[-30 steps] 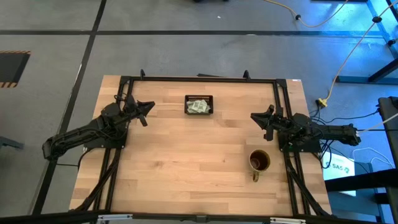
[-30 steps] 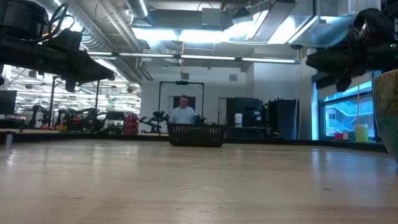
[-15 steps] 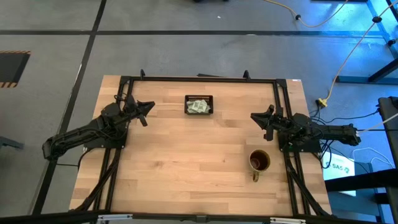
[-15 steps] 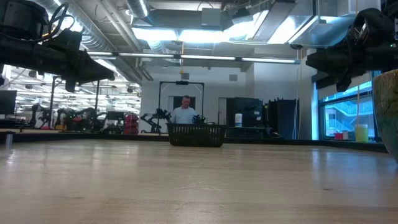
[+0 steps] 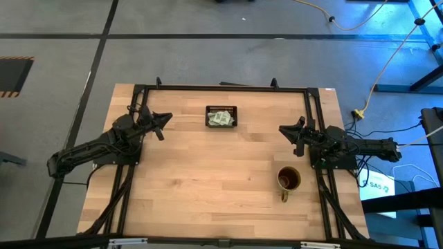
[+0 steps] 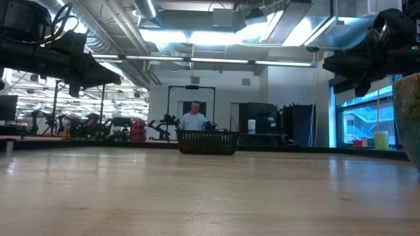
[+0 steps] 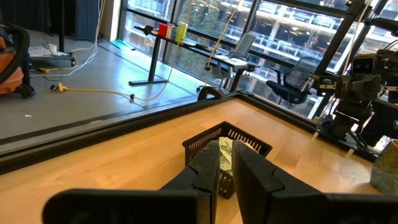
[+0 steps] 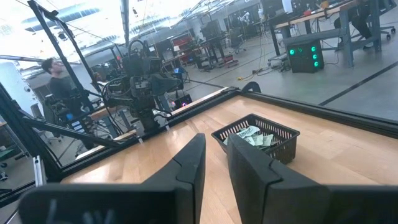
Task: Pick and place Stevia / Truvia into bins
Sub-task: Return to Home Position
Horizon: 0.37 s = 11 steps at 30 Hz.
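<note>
The black slatted tray (image 5: 221, 117) sits near the table's far edge, at mid-width, and holds several pale green and white packets (image 5: 221, 118). It also shows in the low view (image 6: 207, 141), the left wrist view (image 7: 249, 144) and the right wrist view (image 8: 256, 137), where the packets (image 8: 252, 137) lie inside it. My left gripper (image 5: 163, 125) hovers above the table left of the tray, shut and empty (image 7: 225, 163). My right gripper (image 5: 283, 131) hovers right of the tray, partly open and empty (image 8: 216, 154). Both point toward the tray.
A brownish-gold mug (image 5: 288, 180) stands on the table near my right gripper, toward the near edge; its side shows at the low view's edge (image 6: 412, 118). A black frame (image 5: 221, 88) runs along the table's far and side edges. A person (image 6: 193, 118) stands beyond the table.
</note>
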{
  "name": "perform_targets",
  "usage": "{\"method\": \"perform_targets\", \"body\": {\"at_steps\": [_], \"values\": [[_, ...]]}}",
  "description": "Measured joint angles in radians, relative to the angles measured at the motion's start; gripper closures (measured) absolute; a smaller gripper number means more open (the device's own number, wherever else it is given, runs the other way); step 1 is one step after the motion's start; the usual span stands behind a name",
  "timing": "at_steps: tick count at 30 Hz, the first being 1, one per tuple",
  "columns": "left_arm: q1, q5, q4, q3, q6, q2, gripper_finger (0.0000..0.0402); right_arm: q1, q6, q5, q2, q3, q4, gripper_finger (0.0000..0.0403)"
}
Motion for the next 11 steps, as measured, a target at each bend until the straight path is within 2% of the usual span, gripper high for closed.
{"method": "perform_targets", "body": {"at_steps": [11], "values": [[0.000,0.000,0.000,0.000,0.000,0.000,0.0364,0.000,0.000,0.000,0.000,0.000,0.000,0.0331]]}}
